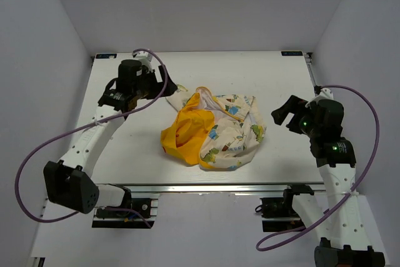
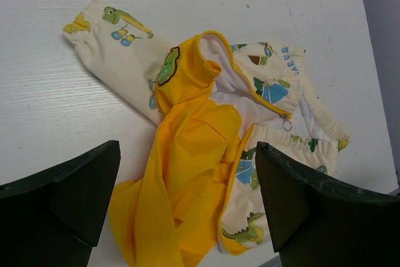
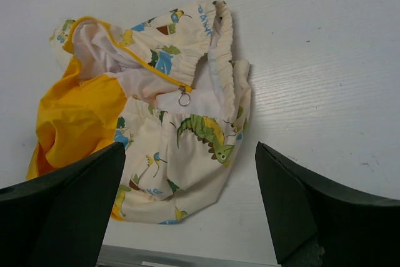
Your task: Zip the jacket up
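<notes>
white table (image 1: 119,148) with faint plank grain, boxed by pale walls; crumpled at its middle, jacket (image 1: 215,132), unzipped and bunched, so no straight run for the zip yet; soft cream cloth printed with cartoon dinosaurs, slick yellow lining turned outward, gathered elastic cuffs; small metal ring pull (image 3: 184,99) lying on the yellow zip strip in the open front; left gripper (image 1: 177,87) near the far-left sleeve, right gripper (image 1: 284,114) off the right side, both spread wide, gripping nothing; probably poised to flatten the cloth first.
</notes>
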Robot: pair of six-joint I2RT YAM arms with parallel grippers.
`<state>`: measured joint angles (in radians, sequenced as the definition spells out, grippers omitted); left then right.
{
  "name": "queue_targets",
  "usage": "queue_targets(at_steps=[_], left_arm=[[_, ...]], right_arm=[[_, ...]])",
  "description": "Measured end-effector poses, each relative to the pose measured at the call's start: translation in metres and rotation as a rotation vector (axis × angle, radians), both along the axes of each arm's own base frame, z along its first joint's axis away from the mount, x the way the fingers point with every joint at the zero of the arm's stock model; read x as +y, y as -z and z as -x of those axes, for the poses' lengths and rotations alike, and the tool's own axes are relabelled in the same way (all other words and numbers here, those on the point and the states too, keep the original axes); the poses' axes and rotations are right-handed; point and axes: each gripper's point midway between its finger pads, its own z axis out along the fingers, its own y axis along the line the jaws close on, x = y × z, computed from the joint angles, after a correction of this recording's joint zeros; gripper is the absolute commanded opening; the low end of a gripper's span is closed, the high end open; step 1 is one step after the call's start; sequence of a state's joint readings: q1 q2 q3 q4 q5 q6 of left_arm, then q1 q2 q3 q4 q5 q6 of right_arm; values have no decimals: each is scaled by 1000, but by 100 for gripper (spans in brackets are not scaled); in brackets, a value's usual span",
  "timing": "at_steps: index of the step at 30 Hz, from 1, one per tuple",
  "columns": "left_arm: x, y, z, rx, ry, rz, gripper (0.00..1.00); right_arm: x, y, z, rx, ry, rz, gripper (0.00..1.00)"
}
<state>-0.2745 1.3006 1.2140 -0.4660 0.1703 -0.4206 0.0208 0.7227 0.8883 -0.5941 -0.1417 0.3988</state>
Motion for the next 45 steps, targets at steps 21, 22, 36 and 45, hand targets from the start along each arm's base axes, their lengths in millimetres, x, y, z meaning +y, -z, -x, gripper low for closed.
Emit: queue_targets(at_steps=[21, 22, 36, 45], left_arm=[[-140, 184, -93, 187, 380, -352, 98], [-144, 196, -94, 205, 390, -359, 98], [-171, 207, -101, 189, 387, -328, 0], [-147, 77, -79, -21, 308, -264, 1]], right_arm=[[25, 126, 20, 341, -17, -121, 89], [31, 128, 19, 349, -34, -122, 89], [59, 190, -36, 447, 46, 113, 0], [59, 90, -82, 108, 111, 155, 0]])
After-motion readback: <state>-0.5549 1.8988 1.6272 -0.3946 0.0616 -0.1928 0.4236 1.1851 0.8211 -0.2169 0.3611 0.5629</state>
